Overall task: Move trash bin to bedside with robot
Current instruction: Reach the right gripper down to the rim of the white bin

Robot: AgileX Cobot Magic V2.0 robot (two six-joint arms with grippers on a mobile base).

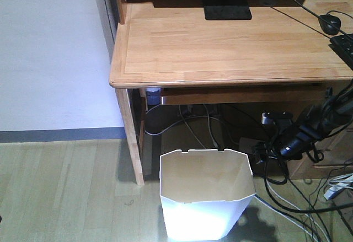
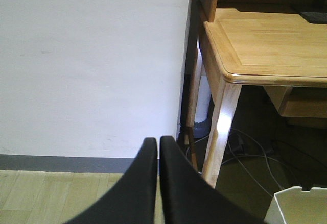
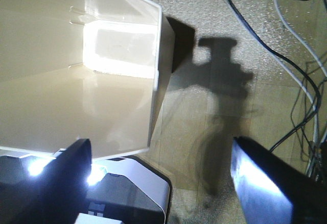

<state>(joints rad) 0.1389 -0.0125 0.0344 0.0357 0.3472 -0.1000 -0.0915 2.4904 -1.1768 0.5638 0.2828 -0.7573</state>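
The bin stands upright on the floor, mouth open upward, just in front of the left leg of the bench. It is white, thin-walled and tapered, with faceted cut corners, small rim notches and a cream inside. The robot's black arm hangs beside its right rim, apart from it.

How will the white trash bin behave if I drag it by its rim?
The trash bin looks empty and thin-walled: probably light, with walls that may flex when pinched. It narrows toward the base, so a high pull could tip it. The smooth floor should let it slide.
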